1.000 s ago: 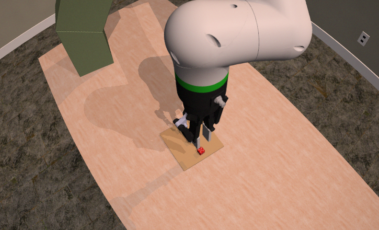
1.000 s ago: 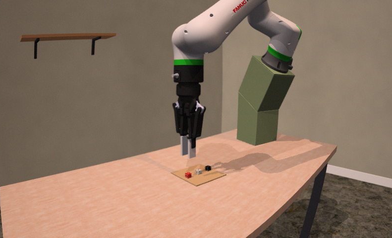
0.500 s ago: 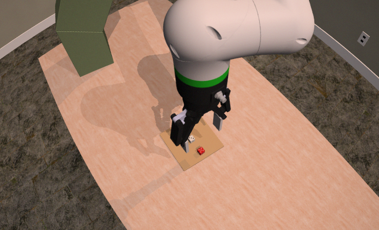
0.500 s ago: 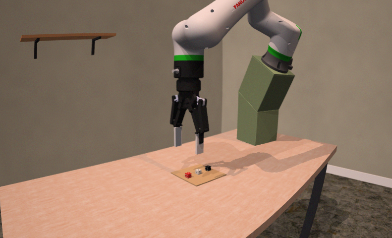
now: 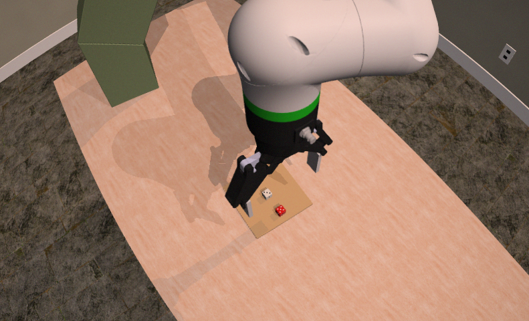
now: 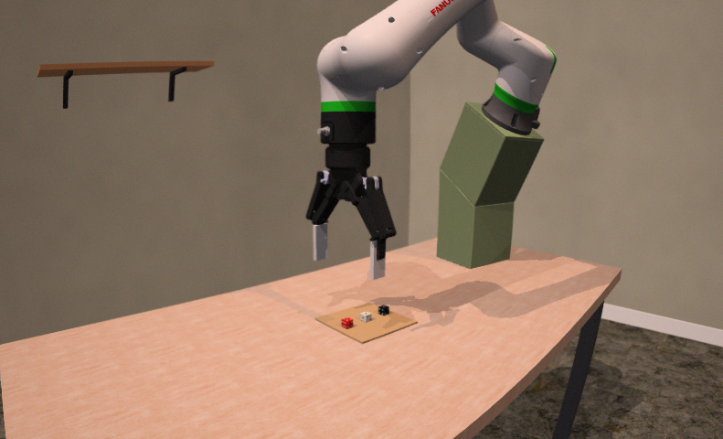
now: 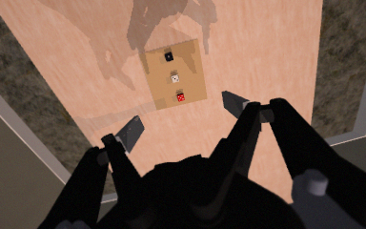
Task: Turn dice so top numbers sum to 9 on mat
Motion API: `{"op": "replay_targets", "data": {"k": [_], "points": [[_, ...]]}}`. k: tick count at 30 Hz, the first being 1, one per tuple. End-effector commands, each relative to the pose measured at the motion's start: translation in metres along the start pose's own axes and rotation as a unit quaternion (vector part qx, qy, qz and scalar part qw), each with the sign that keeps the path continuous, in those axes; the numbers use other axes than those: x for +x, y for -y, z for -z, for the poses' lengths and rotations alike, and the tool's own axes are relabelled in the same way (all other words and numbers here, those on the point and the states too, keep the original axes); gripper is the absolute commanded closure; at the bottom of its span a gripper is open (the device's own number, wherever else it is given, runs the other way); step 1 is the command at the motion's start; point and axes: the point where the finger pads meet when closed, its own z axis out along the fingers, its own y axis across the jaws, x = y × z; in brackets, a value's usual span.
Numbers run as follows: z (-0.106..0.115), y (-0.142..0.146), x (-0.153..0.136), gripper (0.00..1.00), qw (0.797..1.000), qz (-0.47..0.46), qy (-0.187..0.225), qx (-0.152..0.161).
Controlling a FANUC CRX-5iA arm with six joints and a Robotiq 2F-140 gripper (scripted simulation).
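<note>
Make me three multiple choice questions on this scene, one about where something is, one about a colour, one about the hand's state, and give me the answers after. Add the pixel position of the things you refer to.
1. Which die lies between the other two?
A) the red one
B) the white one
C) the black one

2. What colour is the mat?
A) blue
B) grey
C) tan

3. How is the hand?
A) open, above the table
B) shut on a die
C) shut, touching the mat

Answers:
1 B: the white die (image 5: 266, 193) (image 6: 366, 316) (image 7: 174, 78) sits between the red die (image 5: 280, 210) (image 6: 346, 323) (image 7: 180, 97) and the black die (image 6: 383, 310) (image 7: 169, 56).
2 C: the mat (image 5: 295, 198) (image 6: 364, 334) (image 7: 193, 88) shows tan in every view.
3 A: the hand (image 5: 283, 192) (image 6: 348, 260) (image 7: 180, 111) has its fingers wide apart, with no die between them, above the table (image 5: 358, 238) (image 6: 191, 369) (image 7: 266, 48).
</note>
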Motion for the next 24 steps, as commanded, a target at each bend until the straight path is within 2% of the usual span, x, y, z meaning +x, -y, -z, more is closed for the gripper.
{"op": "replay_targets", "data": {"k": [1,7,19,24], "points": [[0.002,0.0,0.0,0.0,1.0,0.0,0.0,0.0],[0.011,0.0,0.0,0.0,1.0,0.0,0.0,0.0],[0.059,0.0,0.0,0.0,1.0,0.0,0.0,0.0],[0.066,0.0,0.0,0.0,1.0,0.0,0.0,0.0]]}}
